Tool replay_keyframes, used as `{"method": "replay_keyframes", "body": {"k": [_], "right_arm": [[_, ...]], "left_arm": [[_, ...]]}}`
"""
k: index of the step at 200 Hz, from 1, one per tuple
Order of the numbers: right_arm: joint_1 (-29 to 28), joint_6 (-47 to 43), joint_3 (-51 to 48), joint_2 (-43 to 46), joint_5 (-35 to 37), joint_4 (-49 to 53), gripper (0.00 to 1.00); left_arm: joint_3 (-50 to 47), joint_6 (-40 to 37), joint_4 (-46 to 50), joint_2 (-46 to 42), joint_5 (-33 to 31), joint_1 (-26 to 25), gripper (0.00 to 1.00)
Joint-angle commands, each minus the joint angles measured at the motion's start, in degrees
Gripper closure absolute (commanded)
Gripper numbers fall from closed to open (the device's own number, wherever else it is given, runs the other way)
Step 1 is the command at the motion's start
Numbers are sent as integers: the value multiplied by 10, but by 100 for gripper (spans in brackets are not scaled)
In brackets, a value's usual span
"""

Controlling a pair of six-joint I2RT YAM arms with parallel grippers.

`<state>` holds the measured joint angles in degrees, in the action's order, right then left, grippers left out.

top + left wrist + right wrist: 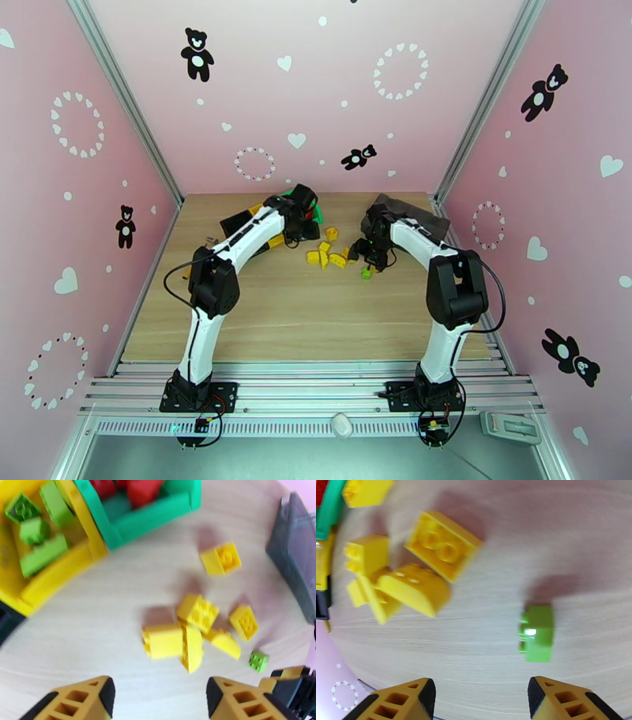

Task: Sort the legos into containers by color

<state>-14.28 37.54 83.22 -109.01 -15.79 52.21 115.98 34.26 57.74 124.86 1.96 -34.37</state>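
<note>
Top external view: the left arm (207, 300) reaches to the far left part of the tabletop (300, 324), its wrist over the joined bins. The right arm (454, 288) bends toward the far right part, its wrist low beside a scatter of yellow legos (325, 254) and one small green lego (366, 274). The dark grey tray (411, 209) lies behind it.

Left wrist view, from the left: a corner of the black bin (4, 618), then the yellow bin (59, 574) holding light green legos (39, 555), then the green bin (150, 515) holding red legos (138, 490). Right of the bins, one yellow lego lies alone on bare wood. Nearer the camera, several more touch in a cluster, and the small green lego lies just right of them. The left fingers (79, 701) stand apart above the wood, released, nothing between them.

Right wrist view: the yellow cluster sits upper left and the green lego lies on its side to the right, apart from the cluster. The right fingers (561, 701) are spread and empty, touching no lego.
</note>
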Motion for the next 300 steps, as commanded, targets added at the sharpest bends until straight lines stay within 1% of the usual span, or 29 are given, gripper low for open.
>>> {"method": "replay_keyframes", "body": {"k": [1, 26, 52, 130, 149, 196, 214, 252, 272, 300], "right_arm": [[1, -12, -12, 16, 26, 16, 36], [2, -16, -15, 8, 38, 17, 38], [2, -20, -12, -8, 42, 17, 40], [6, -32, 16, -53, 51, 19, 43], [6, -34, 22, -61, 54, 21, 45], [6, -32, 25, -71, 61, 23, 55], [6, -28, 25, -65, 59, 20, 60], [2, -10, 22, -45, 18, -3, 68], [-9, 10, 21, -36, -24, -30, 70], [-40, 39, 38, -40, -88, -81, 71]], "left_arm": [[-61, 42, -45, -39, 23, -15, 34], [-135, 78, -92, -69, 41, -19, 34], [-175, 86, -106, -88, 41, -20, 34], [-192, 84, -106, -106, 39, -16, 34], [-194, 85, -106, -106, 42, -14, 34], [-204, 96, -123, -110, 65, 3, 34], [-207, 103, -131, -113, 78, 14, 31], [-210, 118, -149, -119, 111, 36, 28], [-217, 132, -171, -124, 136, 52, 28], [-216, 146, -191, -131, 164, 76, 28]]}}
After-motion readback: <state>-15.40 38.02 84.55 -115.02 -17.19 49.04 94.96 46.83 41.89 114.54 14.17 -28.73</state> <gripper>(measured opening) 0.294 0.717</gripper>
